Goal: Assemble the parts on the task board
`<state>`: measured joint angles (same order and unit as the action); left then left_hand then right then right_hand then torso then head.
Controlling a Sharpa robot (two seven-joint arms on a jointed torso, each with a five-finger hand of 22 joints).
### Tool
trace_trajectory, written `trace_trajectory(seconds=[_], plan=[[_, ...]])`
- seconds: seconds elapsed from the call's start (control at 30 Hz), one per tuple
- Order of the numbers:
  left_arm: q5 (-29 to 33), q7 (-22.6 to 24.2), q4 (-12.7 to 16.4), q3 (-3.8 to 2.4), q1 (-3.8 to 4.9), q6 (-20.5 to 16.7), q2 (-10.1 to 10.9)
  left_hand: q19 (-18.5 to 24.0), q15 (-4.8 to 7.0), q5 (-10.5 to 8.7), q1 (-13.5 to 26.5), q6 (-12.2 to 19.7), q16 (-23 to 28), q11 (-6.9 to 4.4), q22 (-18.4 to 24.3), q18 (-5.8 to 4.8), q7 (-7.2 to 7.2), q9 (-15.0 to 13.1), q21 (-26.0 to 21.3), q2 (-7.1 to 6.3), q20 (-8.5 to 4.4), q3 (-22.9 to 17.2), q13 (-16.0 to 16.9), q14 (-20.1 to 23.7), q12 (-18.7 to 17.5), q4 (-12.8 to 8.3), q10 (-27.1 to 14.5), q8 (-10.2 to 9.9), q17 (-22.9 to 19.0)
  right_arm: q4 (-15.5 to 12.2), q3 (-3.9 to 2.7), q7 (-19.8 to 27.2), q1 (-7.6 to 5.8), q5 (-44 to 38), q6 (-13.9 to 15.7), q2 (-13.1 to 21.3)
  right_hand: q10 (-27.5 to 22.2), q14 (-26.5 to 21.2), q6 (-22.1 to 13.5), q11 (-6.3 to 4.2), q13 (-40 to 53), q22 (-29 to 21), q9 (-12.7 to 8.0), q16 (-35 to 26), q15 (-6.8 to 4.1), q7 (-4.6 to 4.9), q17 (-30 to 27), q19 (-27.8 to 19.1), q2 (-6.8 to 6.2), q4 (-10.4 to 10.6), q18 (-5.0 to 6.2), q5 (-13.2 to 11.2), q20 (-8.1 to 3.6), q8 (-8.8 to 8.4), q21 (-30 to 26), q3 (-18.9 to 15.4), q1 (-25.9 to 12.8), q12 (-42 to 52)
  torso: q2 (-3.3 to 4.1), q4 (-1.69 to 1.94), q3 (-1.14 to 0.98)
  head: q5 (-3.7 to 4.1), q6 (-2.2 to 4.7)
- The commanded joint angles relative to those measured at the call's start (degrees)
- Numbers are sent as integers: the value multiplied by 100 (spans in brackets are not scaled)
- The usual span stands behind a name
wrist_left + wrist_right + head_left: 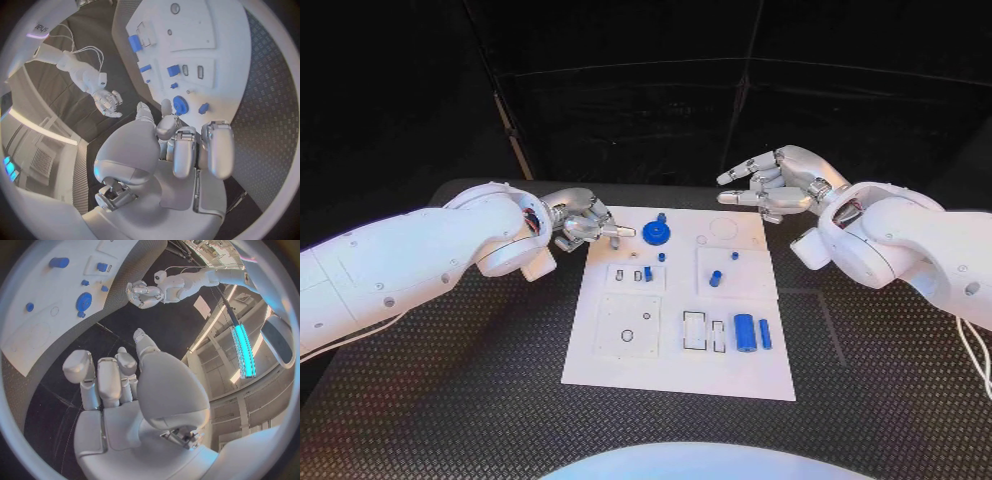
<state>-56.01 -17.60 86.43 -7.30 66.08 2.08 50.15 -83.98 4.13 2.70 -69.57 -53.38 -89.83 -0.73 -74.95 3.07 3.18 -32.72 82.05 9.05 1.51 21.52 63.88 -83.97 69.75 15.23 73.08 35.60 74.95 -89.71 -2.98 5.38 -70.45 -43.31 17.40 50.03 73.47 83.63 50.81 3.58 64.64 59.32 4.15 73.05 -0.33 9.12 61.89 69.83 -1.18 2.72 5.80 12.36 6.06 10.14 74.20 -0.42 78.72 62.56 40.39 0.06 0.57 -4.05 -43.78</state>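
Board (678,375) mid-table, blue parts on it: disc (658,235) at far left, cylinder (744,332) near right. Left hand (584,225) at board's far-left edge, fingers curled, seemingly empty. Right hand (776,183) beyond far-right corner, fingers apart, holding nothing.

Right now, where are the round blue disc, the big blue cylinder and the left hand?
round blue disc (656,235): head view, centre of its top face.
big blue cylinder (744,331): head view, middle of its side.
left hand (584,223): head view, middle of the hand.
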Motion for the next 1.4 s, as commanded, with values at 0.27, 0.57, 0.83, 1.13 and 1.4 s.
trace_trajectory(seconds=[0.27,0.57,0.83,1.13,1.4], plan=[[-1483,-1453,-289,386,412,802,-572,-131,-34,-2,238,358,-17,47,-366,-76,54,-236,31,-10,59,184,-96,-603,-84,131,-172,92,1505,225,-10,16,-58,240,-71,-129,-39,17,-54,15,-39,-26,-15,-62,-31,-20,-15,-8,-18,-91,77,58,-32,39,-46,-22,71,-33,-113,21,-59,-39,-110],[-1577,-1615,-582,769,615,868,-1088,-94,-76,-3,385,471,-17,94,-341,-66,106,-241,14,-43,100,299,-145,-603,-135,146,-226,-4,1505,292,-10,-67,-70,82,3,-209,-40,21,-69,15,-55,-36,-17,-77,-32,-20,-25,-2,-22,-115,78,63,-34,44,-57,-23,89,-41,-110,13,-61,-35,-138],[-1585,-1644,-766,891,668,994,-1370,-86,-84,-3,485,467,-17,101,-345,-64,112,-253,17,-45,114,346,-145,-603,-139,151,-231,-18,1505,325,-11,-104,-74,18,49,-258,-38,32,-93,16,-85,-62,-19,-103,-33,-18,-35,7,-19,-137,80,147,-37,59,-85,-36,80,-51,-106,15,-59,-31,-153],[-1544,-1653,-905,940,683,1098,-1630,-79,-86,-2,474,463,-17,102,-335,-61,112,-257,11,-38,117,341,-178,-603,-166,137,-256,-18,1505,340,-11,-124,-78,-21,81,-300,-47,33,-104,16,-113,-97,-19,-128,-33,-18,-55,-1,-21,-142,85,199,-38,72,-113,-49,60,-69,-104,16,-53,-15,-183],[-1479,-1657,-896,946,685,1153,-1759,-75,-88,-1,462,460,-17,103,-331,-60,113,-261,8,-24,119,333,-179,-603,-168,130,-259,-19,1505,371,-11,-137,-79,-54,75,-356,-42,39,-112,14,-124,-99,-18,-142,-35,-19,-56,13,-11,-150,84,267,-39,87,-123,-53,50,-66,-102,22,-54,12,-207]])
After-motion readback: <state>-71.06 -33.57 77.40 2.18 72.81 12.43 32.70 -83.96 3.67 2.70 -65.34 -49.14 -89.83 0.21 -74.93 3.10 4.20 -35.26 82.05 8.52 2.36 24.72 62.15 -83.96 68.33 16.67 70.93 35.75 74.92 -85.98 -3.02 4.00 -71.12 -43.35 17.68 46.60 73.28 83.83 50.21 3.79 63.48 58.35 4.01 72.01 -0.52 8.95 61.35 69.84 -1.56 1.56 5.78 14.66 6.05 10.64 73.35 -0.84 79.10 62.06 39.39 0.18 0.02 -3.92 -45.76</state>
